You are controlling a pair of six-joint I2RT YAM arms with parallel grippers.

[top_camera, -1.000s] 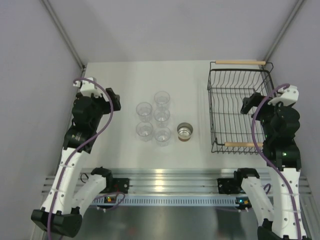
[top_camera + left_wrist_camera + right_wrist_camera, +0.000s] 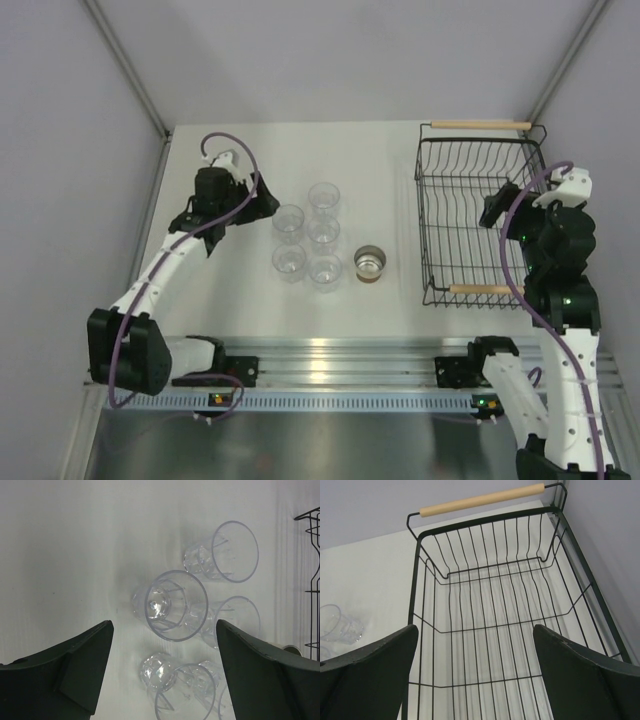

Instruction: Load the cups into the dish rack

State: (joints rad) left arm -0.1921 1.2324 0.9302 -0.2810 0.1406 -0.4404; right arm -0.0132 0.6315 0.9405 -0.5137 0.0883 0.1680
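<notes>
Several clear plastic cups (image 2: 308, 240) stand upright in a cluster mid-table. The silver-and-brown cup (image 2: 371, 264) stands to their right. The black wire dish rack (image 2: 478, 222) with wooden handles sits at the right and holds nothing. My left gripper (image 2: 262, 205) is open, just left of the nearest clear cup (image 2: 288, 222), which shows between its jaws in the left wrist view (image 2: 172, 605). My right gripper (image 2: 494, 210) is open above the rack's right side; the rack floor (image 2: 490, 630) lies under it.
Grey walls close in on the table at left, right and back. The aluminium rail (image 2: 340, 352) runs along the near edge. Bare tabletop (image 2: 240, 290) lies left of the cups.
My left arm has reached to the right, bringing its gripper from the table's left edge up to the cluster of cups. The right arm has barely shifted.
</notes>
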